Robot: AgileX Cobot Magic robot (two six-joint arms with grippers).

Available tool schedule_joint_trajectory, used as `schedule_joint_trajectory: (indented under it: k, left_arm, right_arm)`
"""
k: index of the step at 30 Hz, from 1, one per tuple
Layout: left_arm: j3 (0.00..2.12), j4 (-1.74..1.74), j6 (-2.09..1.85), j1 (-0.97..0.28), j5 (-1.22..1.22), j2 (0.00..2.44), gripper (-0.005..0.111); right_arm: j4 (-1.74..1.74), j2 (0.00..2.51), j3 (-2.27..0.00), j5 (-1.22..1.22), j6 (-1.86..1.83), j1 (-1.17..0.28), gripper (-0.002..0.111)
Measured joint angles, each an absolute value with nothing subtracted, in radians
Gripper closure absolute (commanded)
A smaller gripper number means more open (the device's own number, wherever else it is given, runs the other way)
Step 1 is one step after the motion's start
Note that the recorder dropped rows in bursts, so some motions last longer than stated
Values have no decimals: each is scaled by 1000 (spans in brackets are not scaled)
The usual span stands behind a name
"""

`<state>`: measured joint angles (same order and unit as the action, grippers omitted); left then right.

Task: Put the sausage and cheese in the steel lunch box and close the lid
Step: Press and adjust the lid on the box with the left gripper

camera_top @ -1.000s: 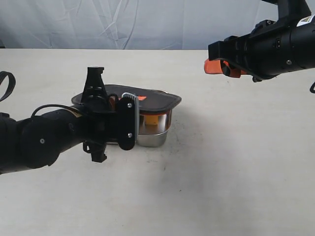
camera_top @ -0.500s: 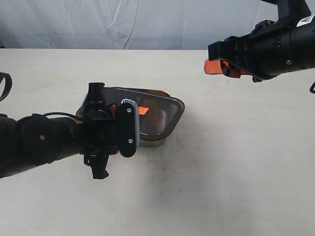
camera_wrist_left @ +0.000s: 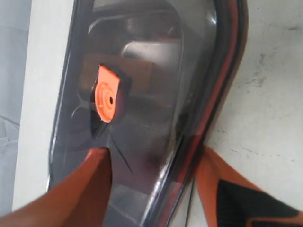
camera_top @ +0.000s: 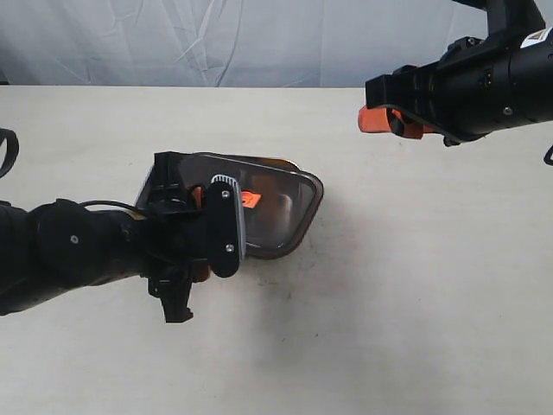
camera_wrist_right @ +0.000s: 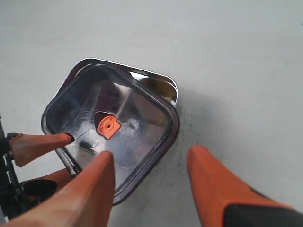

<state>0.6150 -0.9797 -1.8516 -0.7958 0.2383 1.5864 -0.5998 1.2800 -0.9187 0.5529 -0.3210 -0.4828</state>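
Lid [camera_top: 275, 201]: dark, smoky, translucent. It lies on top of the steel lunch box [camera_wrist_right: 165, 85] on the counter [camera_top: 406, 294], left of centre in the exterior view. Not seated square: it is skewed and tipped, broad face turned toward the exterior camera. In the right wrist view one steel corner of the box pokes out uncovered beyond the lid's rim. The rest of the box is hidden under the lid. Orange tab [camera_wrist_left: 105, 100] at lid centre, facing up. An orange seal shows along one long edge in the left wrist view.

Left pincer [camera_wrist_left: 152, 153]: at the lid's left end, arm low over the counter. Jaws stand apart and straddle the lid's rim. One orange finger [camera_wrist_left: 87, 187] is over the lid's top face, short of the tab. The other is outside the rim, over bare counter. The gap between the fingers is far wider than the rim, so there is no pinch on it. Whether either pad brushes the lid, cannot tell.

Right pincer [camera_top: 386, 118]: raised and well apart from the box, off to the right in the exterior view. Jaws apart, nothing between them. Its camera looks down on lid and box past both fingers.

Contents: a brownish block [camera_wrist_left: 120, 75] shows dimly through the smoky lid, just beside the tab. Too murky to name.
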Motion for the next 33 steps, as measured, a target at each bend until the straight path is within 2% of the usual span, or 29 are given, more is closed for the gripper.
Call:
schedule_joint_trajectory:
  k: [33]
  left_arm:
    - [615,-1148,-1849,-796,219,1586,54]
  right_arm:
    - [-587,1280,-919,559,-319,-483,60]
